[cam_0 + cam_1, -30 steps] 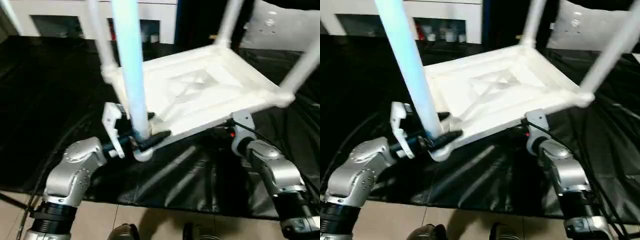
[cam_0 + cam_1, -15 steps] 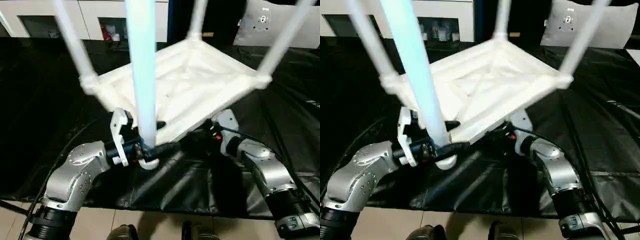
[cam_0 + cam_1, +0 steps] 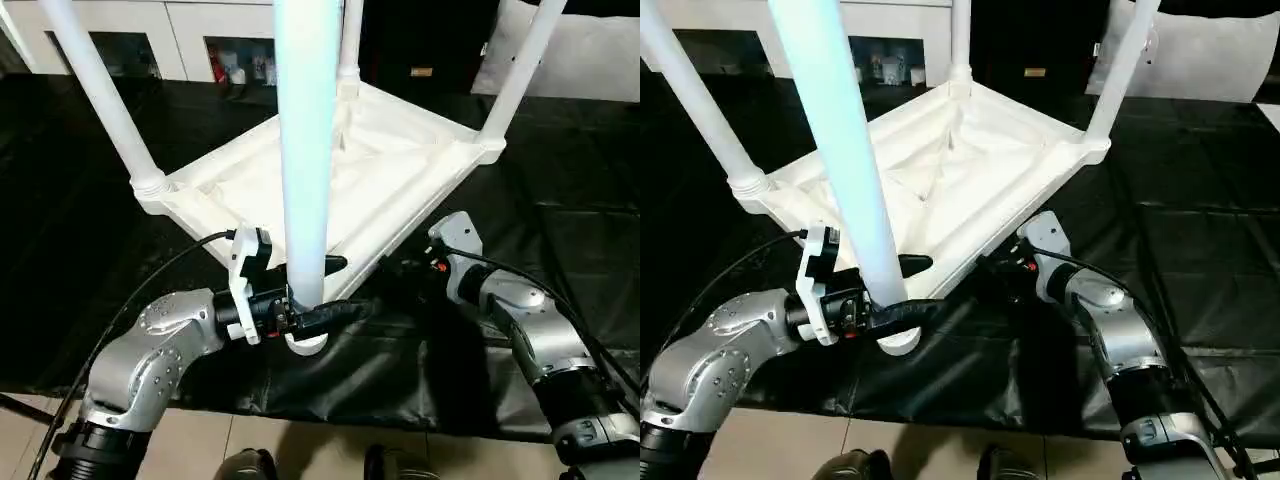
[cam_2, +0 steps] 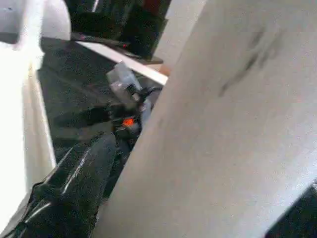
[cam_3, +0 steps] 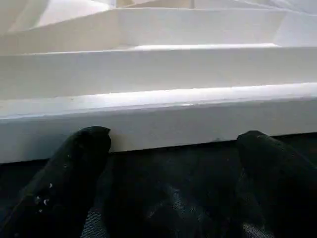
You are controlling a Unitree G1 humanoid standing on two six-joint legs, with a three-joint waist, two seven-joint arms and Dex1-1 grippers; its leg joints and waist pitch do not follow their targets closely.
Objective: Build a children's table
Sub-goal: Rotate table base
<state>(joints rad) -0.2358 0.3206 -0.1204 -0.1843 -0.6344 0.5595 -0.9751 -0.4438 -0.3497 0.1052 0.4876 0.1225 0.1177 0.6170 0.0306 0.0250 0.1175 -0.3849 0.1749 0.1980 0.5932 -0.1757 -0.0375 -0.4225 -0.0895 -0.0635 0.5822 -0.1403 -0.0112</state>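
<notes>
Children's table (image 3: 380,170) upside down on the black-covered worktable (image 3: 90,250), near its front edge, all four legs fitted.

Smooth white plastic, cross-ribbed underside, tapered tube legs in round corner sockets. The left gripper (image 3: 315,290) has its black fingers clamped on the nearest leg (image 3: 305,150) just above its socket. The right gripper (image 5: 173,163) has its fingers spread apart, tips against the top's flat rim, both fingers on the outer side.
</notes>
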